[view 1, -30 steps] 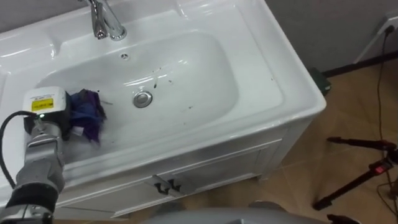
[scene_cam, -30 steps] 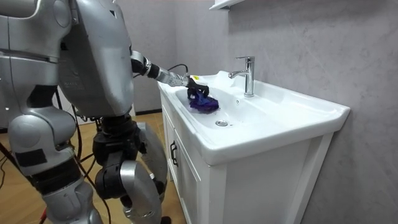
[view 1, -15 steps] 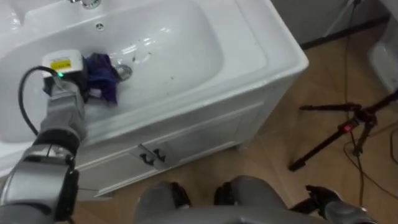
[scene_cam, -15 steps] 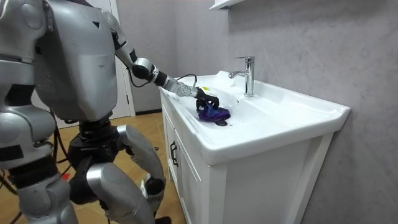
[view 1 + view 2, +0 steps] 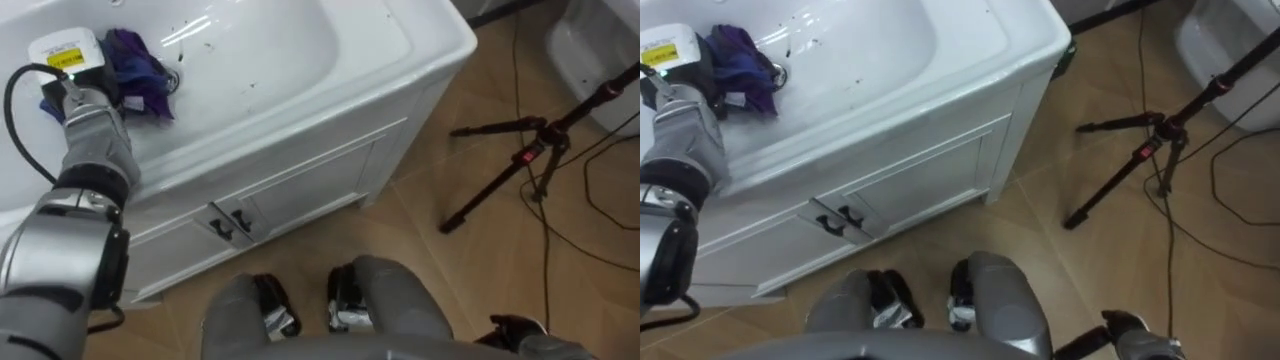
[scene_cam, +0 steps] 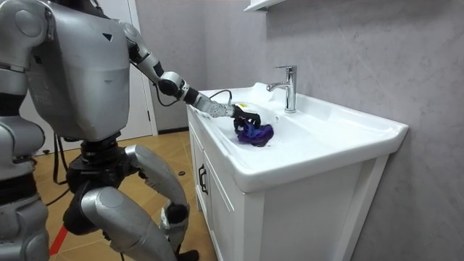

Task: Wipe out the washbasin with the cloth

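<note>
A crumpled purple cloth (image 5: 142,72) lies in the bowl of the white basin (image 5: 300,60), by the drain near the middle. My left hand (image 5: 68,62) rests on the cloth's left side with its fingers curled into the fabric. The room view has the left arm stretched out over the basin's front rim, with the hand (image 6: 243,114) on top of the cloth (image 6: 256,133). Dark specks dot the bowl to the right of the cloth. My right hand (image 5: 512,330) hangs low at the lower right edge.
A chrome faucet (image 6: 288,87) stands at the back of the basin. Below the basin is a white cabinet (image 5: 290,195) with two doors and dark handles. A black tripod (image 5: 530,160) and cables stand on the wooden floor to the right, near a white object (image 5: 600,40).
The left hand has pushed the cloth from the basin's left end to the drain. The arm has stretched out as my body leaned back. The eye views have tilted down toward the floor.
</note>
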Controlling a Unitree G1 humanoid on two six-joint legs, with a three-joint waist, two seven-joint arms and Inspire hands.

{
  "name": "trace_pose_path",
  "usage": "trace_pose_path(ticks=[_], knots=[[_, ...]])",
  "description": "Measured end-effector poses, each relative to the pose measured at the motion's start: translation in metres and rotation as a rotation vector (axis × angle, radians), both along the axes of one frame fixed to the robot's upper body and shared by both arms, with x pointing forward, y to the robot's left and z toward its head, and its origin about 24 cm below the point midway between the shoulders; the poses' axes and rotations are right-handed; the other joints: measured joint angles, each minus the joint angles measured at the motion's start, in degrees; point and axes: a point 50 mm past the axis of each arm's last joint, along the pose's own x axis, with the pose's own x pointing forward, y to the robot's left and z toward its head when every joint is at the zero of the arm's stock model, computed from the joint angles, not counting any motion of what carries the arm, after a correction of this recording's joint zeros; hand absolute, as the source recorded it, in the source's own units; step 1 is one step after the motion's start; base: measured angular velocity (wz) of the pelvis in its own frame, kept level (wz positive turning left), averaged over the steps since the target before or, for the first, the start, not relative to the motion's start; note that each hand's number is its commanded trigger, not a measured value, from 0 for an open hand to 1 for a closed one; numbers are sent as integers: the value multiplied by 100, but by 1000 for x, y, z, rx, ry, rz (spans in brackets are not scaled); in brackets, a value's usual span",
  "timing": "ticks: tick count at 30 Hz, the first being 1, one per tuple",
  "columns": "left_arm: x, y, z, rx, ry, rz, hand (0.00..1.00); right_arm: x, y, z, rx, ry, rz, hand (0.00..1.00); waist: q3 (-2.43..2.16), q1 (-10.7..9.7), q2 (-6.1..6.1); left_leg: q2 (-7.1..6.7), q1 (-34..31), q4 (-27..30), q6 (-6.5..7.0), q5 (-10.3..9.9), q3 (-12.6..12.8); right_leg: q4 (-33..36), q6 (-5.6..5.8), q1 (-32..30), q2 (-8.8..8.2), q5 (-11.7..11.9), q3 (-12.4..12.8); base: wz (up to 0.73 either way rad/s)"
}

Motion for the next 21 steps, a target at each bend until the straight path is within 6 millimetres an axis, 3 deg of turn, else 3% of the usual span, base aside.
trace_pose_path(ticks=[14,21], knots=[[5,-11,2,-78,-108,34,100,2,5,-1,1,3,16,0,8,-115,-41,67,-82,-12,0,0,109,2,-16,-101,-2,22,6,1],[12,-26,4,-122,-152,18,100,3,5,-1,2,0,9,0,-7,-345,-15,71,-116,17,12,-7,105,2,-1,-108,-3,18,-3,2]])
